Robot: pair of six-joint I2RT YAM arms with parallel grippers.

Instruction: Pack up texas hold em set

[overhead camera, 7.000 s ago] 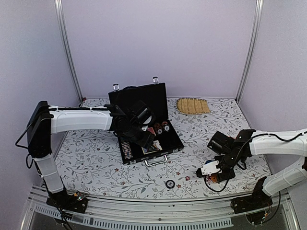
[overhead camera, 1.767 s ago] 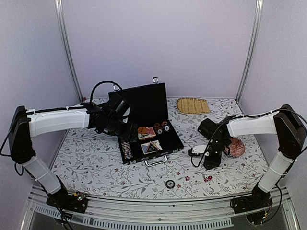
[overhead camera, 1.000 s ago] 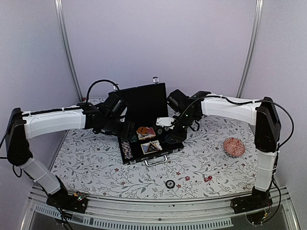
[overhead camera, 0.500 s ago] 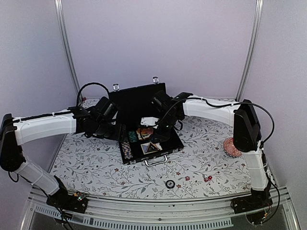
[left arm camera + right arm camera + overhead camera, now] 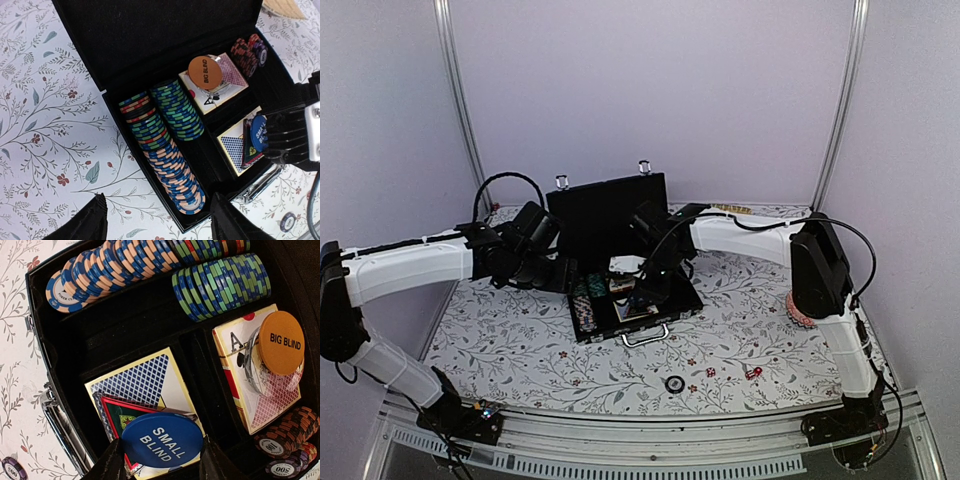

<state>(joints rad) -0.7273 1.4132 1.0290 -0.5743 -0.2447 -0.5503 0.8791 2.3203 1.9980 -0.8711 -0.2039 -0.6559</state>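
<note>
Step in hand: stowing the blind markers.

- **Right hand** [image 5: 161,462]: clamped on the round blue disc [image 5: 162,440] lettered SMALL BLIND, low over the blue-backed card deck [image 5: 137,380] in the front-middle compartment of the black rectangular briefcase [image 5: 610,210].
- **Case:** sits open with its lid upright, mid-tabletop toward the rear edge.
- **Already in:** the round orange disc [image 5: 281,342] lies on the other deck, and striped chip rows [image 5: 170,155] fill the left side.
- **Left hand** [image 5: 159,222]: fingers apart, holding nothing, hovering over the case's front-left corner.

Next move, as I judge it: part the fingers so the disc drops flat on the deck, then lift clear of the lid.

Small red dice [image 5: 754,372] and a round black disc [image 5: 674,383] lie out near the front edge.

Tabletop [image 5: 500,340]: white cloth with a grey leaf print. Pale lilac walls, metal uprights.
</note>
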